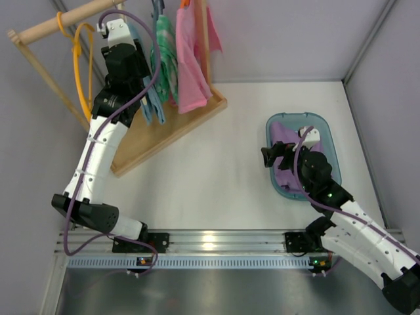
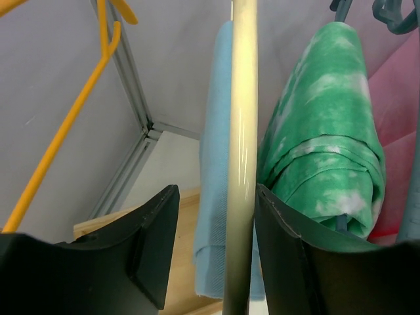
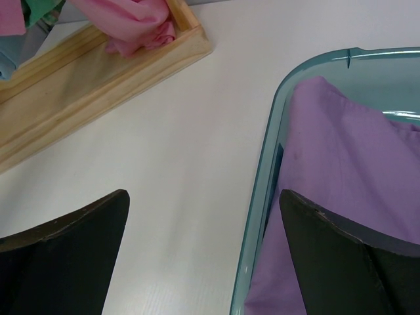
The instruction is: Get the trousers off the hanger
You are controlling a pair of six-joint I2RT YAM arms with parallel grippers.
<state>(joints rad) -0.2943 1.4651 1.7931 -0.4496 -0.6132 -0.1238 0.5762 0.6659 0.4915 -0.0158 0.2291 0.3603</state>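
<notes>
In the left wrist view, the light blue trousers [image 2: 215,151] hang over the cream hanger [image 2: 240,131], whose bar runs up between my left fingers. My left gripper [image 2: 216,191] stands partly closed around both. Its right finger [image 2: 289,249] touches the bar, and a gap remains before the left finger [image 2: 147,243]. From above, that gripper [image 1: 139,47] sits high at the rack, with the trousers' lower part [image 1: 156,110] hanging below it. My right gripper [image 3: 203,193] is open and empty, well above the table at the tub's left rim.
A yellow-orange hanger [image 1: 84,65] hangs left of my left gripper. A green patterned garment [image 2: 321,131] and a pink garment [image 1: 191,65] hang to its right. Below lies the wooden rack base [image 1: 164,131]. A teal tub [image 3: 260,197] holds purple cloth [image 3: 341,170].
</notes>
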